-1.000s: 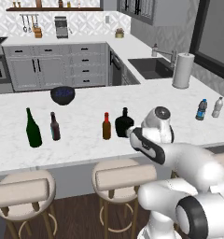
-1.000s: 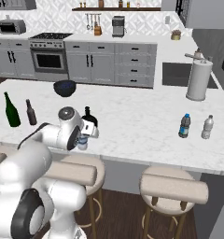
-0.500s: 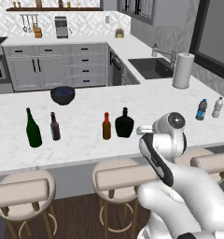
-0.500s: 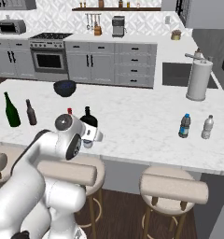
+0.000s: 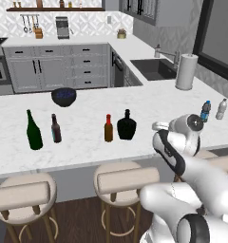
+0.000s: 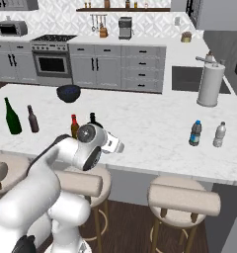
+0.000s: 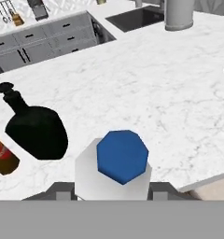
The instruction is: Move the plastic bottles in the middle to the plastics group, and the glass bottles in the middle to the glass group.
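Hand view: the gripper [image 7: 115, 190] is clamped on the water bottle [image 7: 117, 163], a pale clear body with a blue end facing the camera, and one grey finger [image 7: 62, 190] shows on each side of it. The bottle hangs over the marble counter [image 7: 170, 98], not standing on it. At ten o'clock from it the black bottle [image 7: 37, 131] sits on the counter, and at nine o'clock the amber bottle [image 7: 2, 159] is cut by the frame edge.

Left base view: the black bottle [image 5: 127, 126] and the amber bottle [image 5: 108, 128] stand just beside each other in the middle of the counter. Well off at nine o'clock from them are the green bottle [image 5: 33, 130] and the brown bottle [image 5: 55, 129], side by side. At three o'clock, far across the counter, the blue-capped bottle [image 5: 205, 111] and the grey bottle [image 5: 222, 108] stand together. A dark bowl [image 5: 63, 96] sits at ten o'clock of the middle pair, and a paper-towel roll [image 5: 186, 71] stands by the sink [image 5: 156, 69].
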### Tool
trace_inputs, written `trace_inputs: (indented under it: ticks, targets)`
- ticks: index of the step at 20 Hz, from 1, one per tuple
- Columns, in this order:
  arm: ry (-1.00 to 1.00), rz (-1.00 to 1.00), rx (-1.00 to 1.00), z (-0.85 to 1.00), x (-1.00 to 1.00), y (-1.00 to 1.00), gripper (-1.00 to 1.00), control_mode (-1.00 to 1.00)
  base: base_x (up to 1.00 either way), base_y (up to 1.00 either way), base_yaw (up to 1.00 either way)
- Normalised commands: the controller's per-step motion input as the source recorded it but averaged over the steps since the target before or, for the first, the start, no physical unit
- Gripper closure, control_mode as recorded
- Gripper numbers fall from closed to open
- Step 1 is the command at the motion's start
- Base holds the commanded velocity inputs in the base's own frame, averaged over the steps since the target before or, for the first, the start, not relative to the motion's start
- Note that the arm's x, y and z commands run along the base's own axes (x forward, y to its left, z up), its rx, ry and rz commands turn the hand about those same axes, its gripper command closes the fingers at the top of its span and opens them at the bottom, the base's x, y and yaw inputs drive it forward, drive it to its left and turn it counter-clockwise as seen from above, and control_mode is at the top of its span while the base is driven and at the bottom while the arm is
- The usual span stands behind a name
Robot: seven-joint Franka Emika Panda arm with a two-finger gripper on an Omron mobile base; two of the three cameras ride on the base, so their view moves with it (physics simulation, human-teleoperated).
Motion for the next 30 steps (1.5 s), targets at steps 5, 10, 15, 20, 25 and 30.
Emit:
trace_inputs:
  ticks: [5,10,15,20,25,30]
  targets:
    - [0.11,-0.06,0.03,0.61,0.34,-0.8,1.0,-1.0,0.0,0.0,0.0]
    - [0.19,0.0,-0.05,0.74,0.28,-0.86,1.0,-1.0,0.0,0.0,0.0]
    - [0.29,0.0,-0.01,0.33,0.31,-0.98,1.0,-1.0,0.0,0.0,0.0]
    - [0.27,0.0,0.03,-0.61,0.09,-0.93,1.0,-1.0,0.0,0.0,0.0]
    - [0.01,0.0,-0.07,-0.56,-0.08,-0.29,1.0,-1.0,0.0,0.0,0.0]
    - [-0.03,0.0,-0.09,0.0,0.17,-0.21,1.0,-1.0,0.0,0.0,0.0]
